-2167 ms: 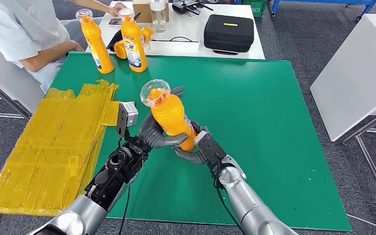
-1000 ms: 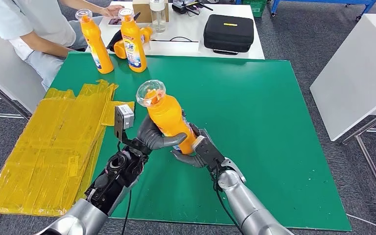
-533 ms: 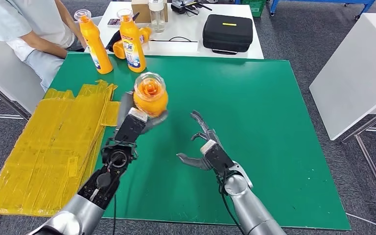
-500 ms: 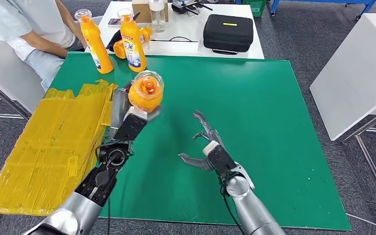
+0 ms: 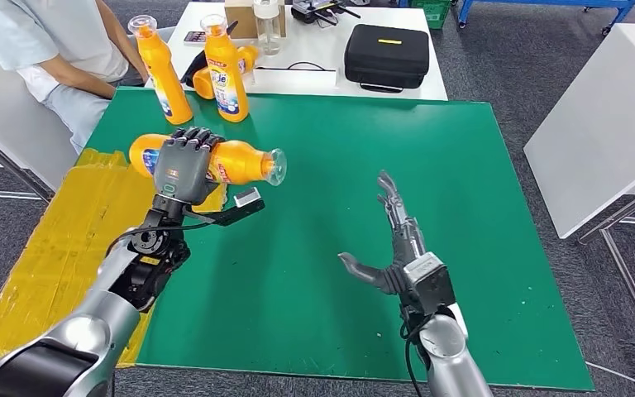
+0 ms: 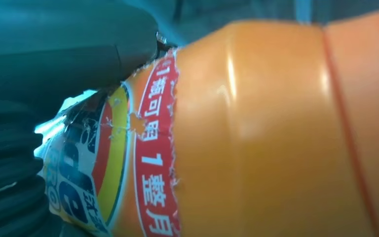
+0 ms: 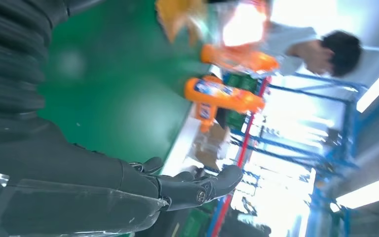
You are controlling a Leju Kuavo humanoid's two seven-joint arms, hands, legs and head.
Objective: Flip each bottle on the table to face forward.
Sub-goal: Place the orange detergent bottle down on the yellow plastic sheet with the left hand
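Observation:
My left hand [image 5: 183, 164] grips an orange bottle [image 5: 236, 162] and holds it on its side above the left part of the green table [image 5: 430, 165], its clear cap pointing right. In the left wrist view the bottle's orange body [image 6: 276, 133] and red label are pressed close to the camera. Two more orange bottles stand upright at the table's far left edge, one [image 5: 163, 73] with its label turned aside and one [image 5: 224, 71] with its label facing me. My right hand [image 5: 397, 248] hovers open over the table's middle, fingers spread, holding nothing.
Yellow plastic bags [image 5: 66, 248] cover the table's left side. A person in a light shirt [image 5: 41, 41] sits at the far left corner. Behind stands a white table [image 5: 314, 66] with a black case [image 5: 387, 54], another orange bottle lying down [image 5: 248, 59] and a clear bottle.
My right hand let go of the bottle and drew back to the right, opening. My left hand carried the bottle leftward and tipped it from upright onto its side.

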